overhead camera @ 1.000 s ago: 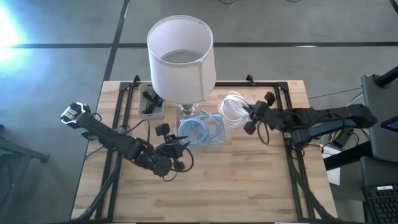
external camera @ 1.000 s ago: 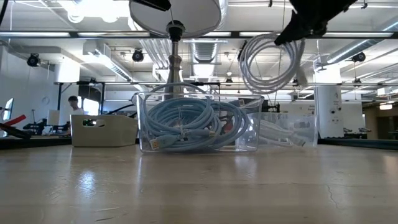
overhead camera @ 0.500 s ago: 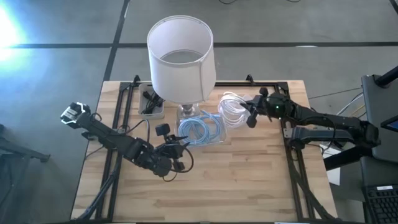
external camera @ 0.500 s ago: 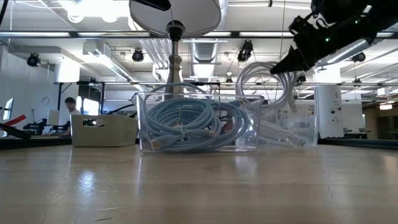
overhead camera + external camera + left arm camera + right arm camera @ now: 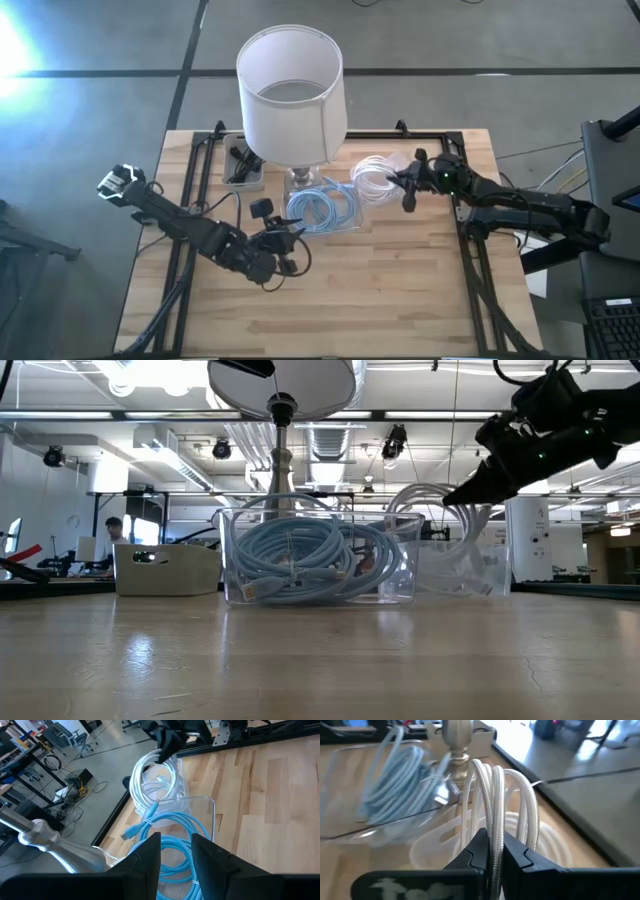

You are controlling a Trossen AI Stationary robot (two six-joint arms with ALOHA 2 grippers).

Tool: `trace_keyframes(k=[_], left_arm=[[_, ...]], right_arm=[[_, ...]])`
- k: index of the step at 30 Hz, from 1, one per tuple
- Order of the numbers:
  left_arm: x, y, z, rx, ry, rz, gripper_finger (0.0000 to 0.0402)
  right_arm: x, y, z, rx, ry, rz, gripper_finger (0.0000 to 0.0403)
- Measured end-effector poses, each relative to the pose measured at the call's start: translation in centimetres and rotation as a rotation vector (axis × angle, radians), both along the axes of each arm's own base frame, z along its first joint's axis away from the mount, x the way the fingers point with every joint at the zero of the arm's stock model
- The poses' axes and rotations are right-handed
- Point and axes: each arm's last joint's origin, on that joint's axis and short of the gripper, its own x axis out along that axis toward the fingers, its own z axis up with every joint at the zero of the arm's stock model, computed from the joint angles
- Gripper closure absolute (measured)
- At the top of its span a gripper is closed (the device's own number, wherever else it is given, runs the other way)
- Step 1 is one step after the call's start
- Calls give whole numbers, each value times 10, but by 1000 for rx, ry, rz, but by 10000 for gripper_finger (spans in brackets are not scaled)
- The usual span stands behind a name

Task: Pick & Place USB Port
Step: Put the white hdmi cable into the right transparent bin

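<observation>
A coil of white cable (image 5: 372,172) (image 5: 425,520) hangs from my right gripper (image 5: 401,184) (image 5: 458,494), which is shut on it. The coil's lower loops sit down inside a clear bin (image 5: 500,565) that holds more white cable. Beside it stands a second clear bin (image 5: 228,560) of blue cables (image 5: 322,208) (image 5: 175,837). My left gripper (image 5: 288,234) (image 5: 176,856) is open and waits near the blue bin's near side, touching nothing. My right gripper pinches a few strands at the top of the white coil (image 5: 492,827) between its two fingers (image 5: 476,851). It comes slanting down from the table's right side, with the fingers across the strands. The coil hangs below, its lower loops inside the clear bin.
A lamp with a white shade (image 5: 290,90) stands just behind the two bins, its metal stem (image 5: 283,455) close to them. A grey tray (image 5: 243,165) sits at the far left. Black frame rails (image 5: 466,250) run along the table's sides. Bare wood lies toward the near edge.
My right gripper has come down with its fingers slanting only slightly down, still shut on the white coil. The coil, which hung well above the bins, has been lowered until its lower loops rest inside the right clear bin.
</observation>
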Motion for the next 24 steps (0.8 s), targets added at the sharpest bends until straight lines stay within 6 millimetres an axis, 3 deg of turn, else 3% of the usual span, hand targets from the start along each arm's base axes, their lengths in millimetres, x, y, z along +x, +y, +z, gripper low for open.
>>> trace_keyframes(k=[8,16,24], left_arm=[[0,0,0,-4,-3,2,289],[0,0,0,-15,-15,5,289],[2,-1,3,-22,-39,1,290]], right_arm=[[-10,8,-1,-86,-145,87,382],[-20,9,-24,46,-33,9,376],[-24,5,-33,27,-3,-196,375]])
